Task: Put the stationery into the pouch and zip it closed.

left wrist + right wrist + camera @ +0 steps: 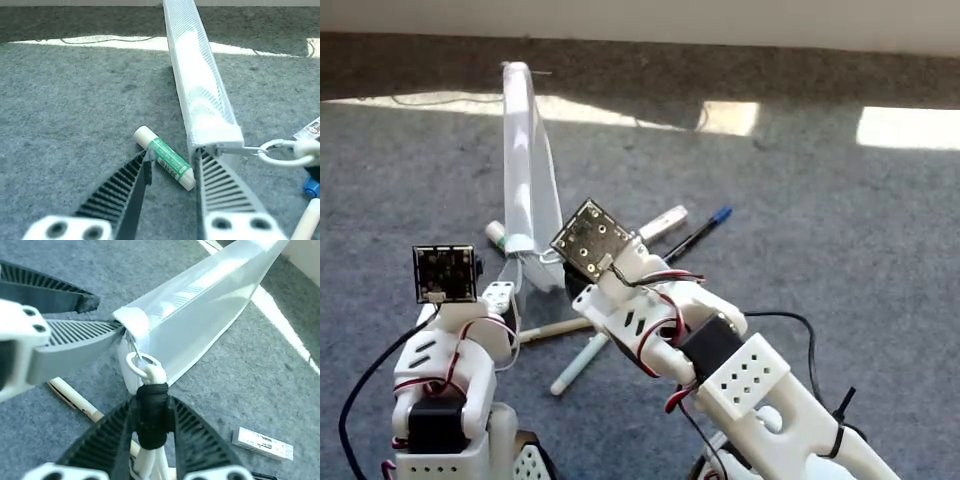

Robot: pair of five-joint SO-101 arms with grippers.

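The translucent white pouch [528,150] stands on edge on the grey carpet, its near end [215,134] by one finger of my left gripper [172,154]. That gripper is open, and a green-labelled glue stick [165,159] lies on the carpet just past its fingertips. My right gripper [152,406] is shut on the black zipper pull [152,415], whose white ring [140,362] hangs from the pouch's end. A blue-capped pen [700,232], a small white box [665,222], a beige pen [555,330] and a pale pen [580,365] lie outside the pouch.
Grey carpet [840,250] spreads all around, with sunlit patches [910,128] at the back. Cables trail from the right arm [750,380] at the front. The small white box [262,444] lies close beside the blue-capped pen.
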